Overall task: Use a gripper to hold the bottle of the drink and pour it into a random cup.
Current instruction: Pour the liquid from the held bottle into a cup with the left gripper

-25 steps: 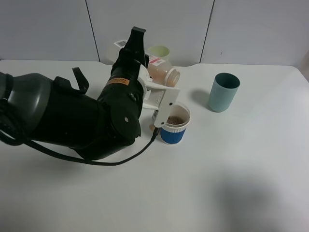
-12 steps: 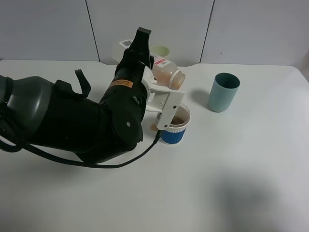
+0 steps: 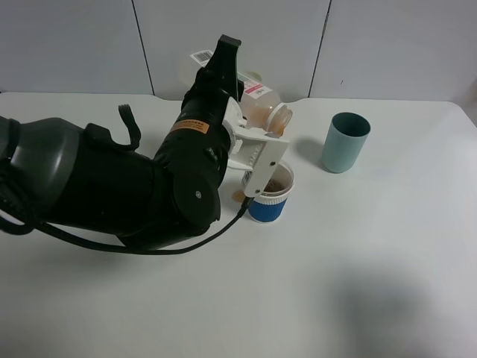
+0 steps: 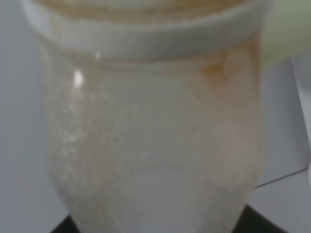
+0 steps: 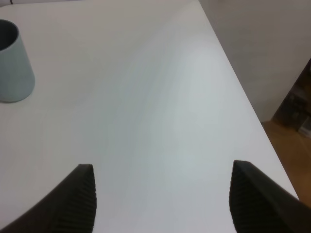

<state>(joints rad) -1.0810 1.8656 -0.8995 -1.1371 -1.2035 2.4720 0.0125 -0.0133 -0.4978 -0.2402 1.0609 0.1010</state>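
Note:
My left gripper (image 3: 252, 138), white on the bulky black arm, is shut on the bottle of the drink (image 3: 259, 104). The bottle has a pink label, is tilted far over, and its open neck (image 3: 280, 116) points down to the right, just above and behind the cup (image 3: 268, 195). The cup has a blue sleeve and a white rim, and brown drink shows inside it. In the left wrist view the bottle (image 4: 155, 145) fills the picture, cloudy with brown residue. My right gripper (image 5: 164, 204) is open and empty over bare table, out of the exterior view.
A teal tumbler (image 3: 345, 142) stands right of the cup; it also shows in the right wrist view (image 5: 12, 63). A pale green tumbler (image 3: 252, 74) is almost hidden behind the bottle. The table's right edge (image 5: 243, 111) and the floor lie near my right gripper.
My left gripper has moved a little right and away with the bottle. The bottle's neck has shifted right, nearer over the cup. The cup has not moved.

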